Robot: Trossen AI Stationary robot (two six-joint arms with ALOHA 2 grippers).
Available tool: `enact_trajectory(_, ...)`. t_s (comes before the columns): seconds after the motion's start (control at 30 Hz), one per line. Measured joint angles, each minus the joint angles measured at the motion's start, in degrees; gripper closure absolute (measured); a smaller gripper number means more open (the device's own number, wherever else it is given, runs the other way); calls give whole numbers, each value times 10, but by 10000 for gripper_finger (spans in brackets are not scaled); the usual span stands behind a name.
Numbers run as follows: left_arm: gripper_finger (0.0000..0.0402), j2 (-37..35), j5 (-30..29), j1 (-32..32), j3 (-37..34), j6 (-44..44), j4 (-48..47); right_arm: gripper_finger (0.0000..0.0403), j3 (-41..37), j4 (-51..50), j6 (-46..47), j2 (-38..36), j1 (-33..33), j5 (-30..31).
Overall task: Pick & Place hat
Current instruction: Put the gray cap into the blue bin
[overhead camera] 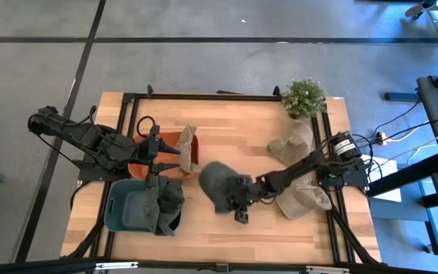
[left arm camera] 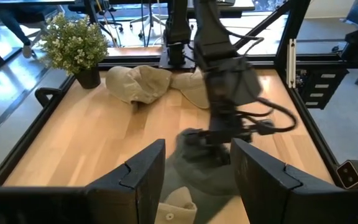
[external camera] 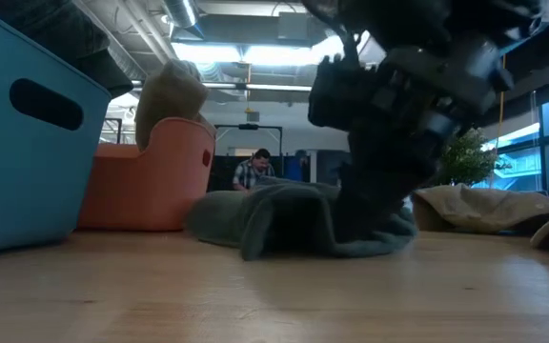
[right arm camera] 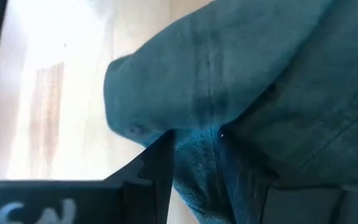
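A dark grey-green hat (overhead camera: pixel 220 185) lies crumpled in the middle of the wooden table, its underside on the boards (external camera: pixel 255 233). My right gripper (overhead camera: pixel 243 199) reaches in from the table's right side and is shut on the hat (right arm camera: pixel 229 74). My left gripper (overhead camera: pixel 175 156) hangs open above an orange bin (overhead camera: pixel 139 169), touching nothing; its fingers stand apart in the left wrist view (left arm camera: pixel 197 177). A beige hat (overhead camera: pixel 187 148) is draped over that bin's rim (external camera: pixel 170 95). My right gripper pinches a bunched fold of the dark hat (right arm camera: pixel 197 165) between its two fingers (right arm camera: pixel 151 168), at the hat's side toward the table's right edge. The fingers slant down from the table's right. The hat's lower part rests on the table (external camera: pixel 284 243), slack.
A teal bin (overhead camera: pixel 124 205) stands at the near left with dark cloth hanging over its right rim (overhead camera: pixel 167 202). Two beige hats (overhead camera: pixel 291 141) (overhead camera: pixel 304 199) lie at the right, beside my right arm. A potted plant (overhead camera: pixel 304 97) stands at the far right corner.
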Motion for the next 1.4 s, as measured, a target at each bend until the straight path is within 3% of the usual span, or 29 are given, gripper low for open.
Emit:
enact_trajectory(0.27,224,0,-2,0,0,25,0,275,39,-59,37,-51,15,29)
enact_trajectory(0.43,224,0,-2,0,0,26,0,275,66,-182,81,-101,15,23)
enact_trajectory(0.7,224,0,-1,0,0,25,0,275,72,-382,406,-174,14,-26)
enact_trajectory(0.87,224,0,-1,0,0,25,0,275,72,-408,572,-176,34,19)
enact_trajectory(1.03,224,0,0,0,0,30,0,274,73,-407,576,-165,36,24)
enact_trajectory(1.2,224,0,0,0,0,31,0,250,73,-414,619,-153,36,77)
enact_trajectory(1.4,224,0,0,0,0,30,0,220,73,-399,574,-134,36,107)
